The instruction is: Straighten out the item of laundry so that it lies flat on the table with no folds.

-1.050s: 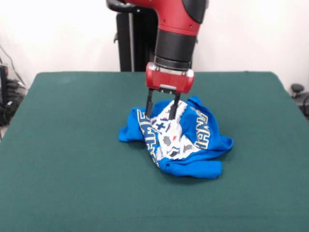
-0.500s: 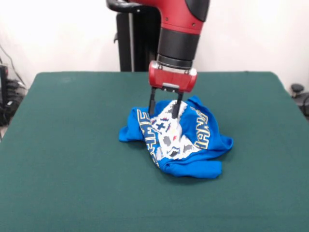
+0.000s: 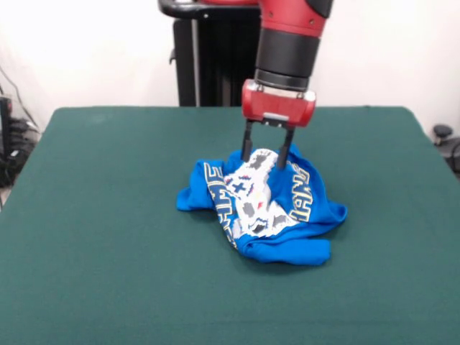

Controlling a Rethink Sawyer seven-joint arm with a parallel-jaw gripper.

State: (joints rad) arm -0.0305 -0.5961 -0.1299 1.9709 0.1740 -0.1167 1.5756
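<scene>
The tool (image 3: pixel 266 153) has slid across toward three o'clock and come up a touch since a second ago, while the item of laundry (image 3: pixel 262 205) hasn't budged. Nearest the camera there's bare green worktop (image 3: pixel 108 273), nothing on it. Then comes the blue shirt, sitting just three-o'clock of the worktop's middle, bunched up in a crumpled heap: a thick folded roll of blue along its six o'clock edge, the white pixel controller print creased through the middle, yellow-white lettering bent along the nine o'clock and three o'clock sides. Further back, at the heap's twelve o'clock edge, the tool hangs at a slight tilt, its two dark fingers (image 3: pixel 246 147) spread apart with white printed cloth showing in the gap between them; the tips are right at the fabric's raised far edge, but I can't tell whether they touch it. Above them sits the red wrist block (image 3: pixel 278 108).
</scene>
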